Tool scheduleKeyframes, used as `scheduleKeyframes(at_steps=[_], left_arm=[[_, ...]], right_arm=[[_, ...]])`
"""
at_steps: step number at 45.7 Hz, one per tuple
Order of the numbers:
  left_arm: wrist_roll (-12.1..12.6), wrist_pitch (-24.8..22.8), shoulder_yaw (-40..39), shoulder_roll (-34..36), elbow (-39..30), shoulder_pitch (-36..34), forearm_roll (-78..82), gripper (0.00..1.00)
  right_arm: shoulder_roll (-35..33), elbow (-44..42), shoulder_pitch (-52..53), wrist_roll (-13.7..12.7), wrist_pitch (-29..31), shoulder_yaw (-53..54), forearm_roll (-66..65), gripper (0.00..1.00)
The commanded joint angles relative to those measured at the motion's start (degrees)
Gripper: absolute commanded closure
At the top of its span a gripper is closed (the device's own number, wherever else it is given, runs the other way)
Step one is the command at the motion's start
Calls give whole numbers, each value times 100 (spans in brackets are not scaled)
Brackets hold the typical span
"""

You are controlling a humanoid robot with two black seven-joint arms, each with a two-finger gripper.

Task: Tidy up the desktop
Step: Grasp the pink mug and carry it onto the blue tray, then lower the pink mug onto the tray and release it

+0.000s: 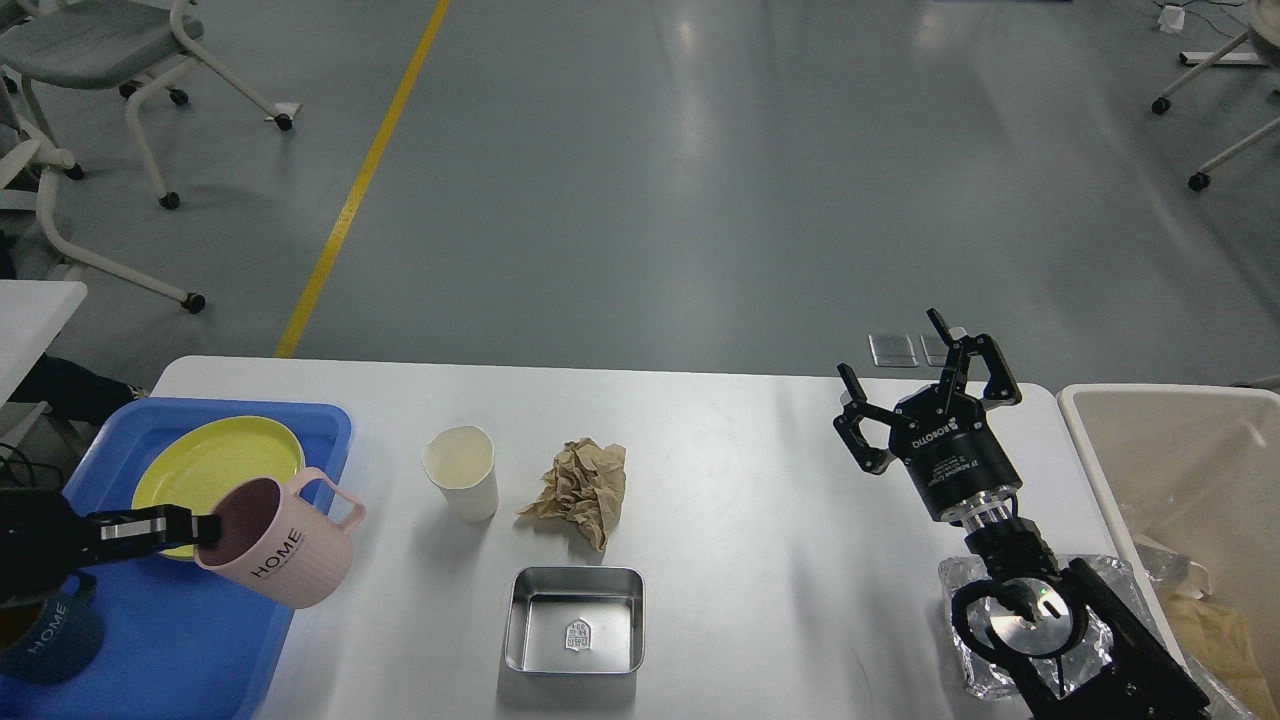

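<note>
White desktop point(740, 480), pink mug point(283, 545) seemingly pinched by left hand point(200, 528).

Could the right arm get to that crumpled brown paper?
Probably yes: the right arm's fingers are spread open and hold nothing, and only bare white tabletop shows between them and the crumpled brown paper ball.

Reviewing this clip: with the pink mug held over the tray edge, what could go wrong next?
1. The left claw pinches only the rim of the tilted pink mug; it may slip or swing.
2. Set down here, the mug might land on the yellow plate or the blue tray lip and tip.
3. A blue mug crowds the tray's near corner.
</note>
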Motion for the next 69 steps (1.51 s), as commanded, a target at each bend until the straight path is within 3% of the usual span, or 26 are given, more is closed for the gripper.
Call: scheduleKeyframes(at_steps=[1, 10, 16, 32, 48, 69], left_arm=[[-56, 22, 17, 179, 4, 11, -37, 100], [-109, 5, -1, 583, -4, 11, -310, 100], [-381, -30, -71, 926, -22, -7, -380, 100], [-399, 101, 210, 952, 22, 20, -398, 100], [-417, 787, 1054, 768, 435, 55, -336, 100], [-496, 1296, 1554, 373, 1094, 81, -301, 100]], right_arm=[[-1, 0, 0, 0, 0, -2, 0, 0], [-10, 0, 0, 0, 0, -2, 0, 0], [-1, 0, 0, 0, 0, -2, 0, 0], [-19, 0, 0, 0, 0, -2, 0, 0], [-1, 0, -9, 0, 9, -2, 0, 0], [-1, 0, -17, 0, 18, -11, 0, 0]])
